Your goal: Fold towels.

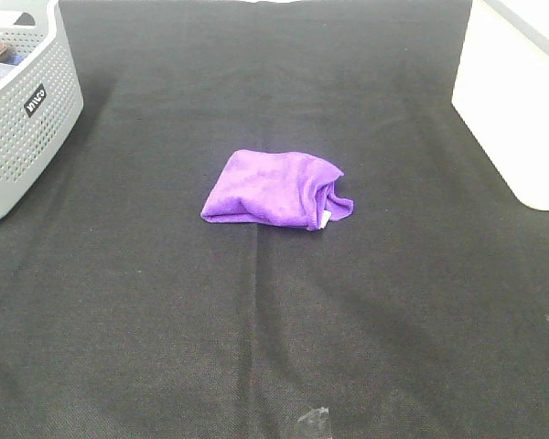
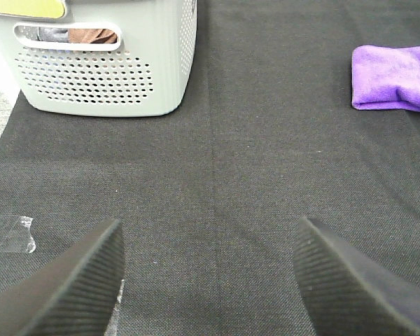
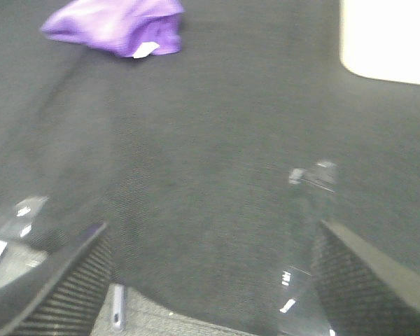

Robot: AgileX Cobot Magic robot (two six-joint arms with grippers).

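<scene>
The purple towel (image 1: 274, 189) lies folded into a small rumpled packet at the middle of the black table cloth, its white tag (image 1: 323, 220) at the near right corner. It also shows in the left wrist view (image 2: 394, 78) and, blurred, in the right wrist view (image 3: 115, 26). Neither gripper shows in the exterior high view. My left gripper (image 2: 208, 276) is open and empty, high over bare cloth, well apart from the towel. My right gripper (image 3: 213, 276) is open and empty near the table's front edge, also far from the towel.
A grey perforated basket (image 1: 27, 114) holding a brownish cloth (image 2: 91, 35) stands at the back left. A white box (image 1: 517, 101) stands at the back right. Bits of clear tape (image 1: 313, 421) stick to the cloth near the front edge (image 2: 10, 234).
</scene>
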